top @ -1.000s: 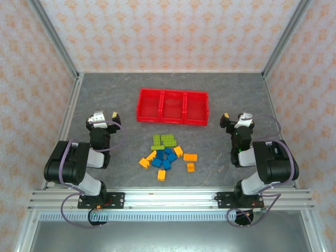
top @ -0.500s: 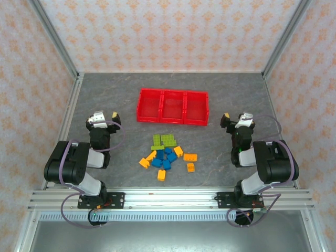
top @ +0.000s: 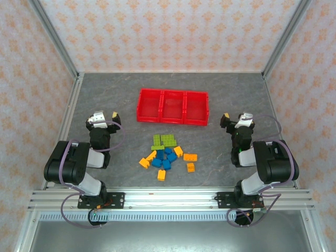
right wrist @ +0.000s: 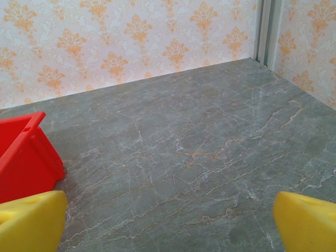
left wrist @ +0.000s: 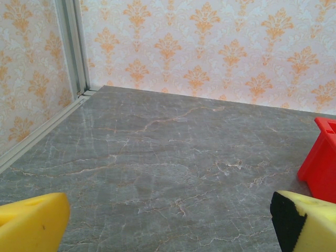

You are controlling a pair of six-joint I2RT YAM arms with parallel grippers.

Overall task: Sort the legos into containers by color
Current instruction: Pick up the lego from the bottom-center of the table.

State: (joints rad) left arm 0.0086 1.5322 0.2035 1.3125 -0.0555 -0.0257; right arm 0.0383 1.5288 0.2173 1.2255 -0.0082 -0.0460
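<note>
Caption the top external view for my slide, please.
Unsorted legos lie near the empty red tray, between the open left gripper and right gripper.

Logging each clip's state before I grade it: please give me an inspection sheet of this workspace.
Surface: grey marbled table, flat.
Job's things: legos lie in one mixed pile of orange-yellow, blue and lime green, on the near side of the red tray; no brick seen in its three compartments.
Clutter: nothing seen.
Grippers: left gripper and right gripper are both open and hold nothing, one to each side of the pile.
Cables: purple cables loop along both arms, away from the bricks.
Surroundings: patterned walls, metal frame posts.
</note>
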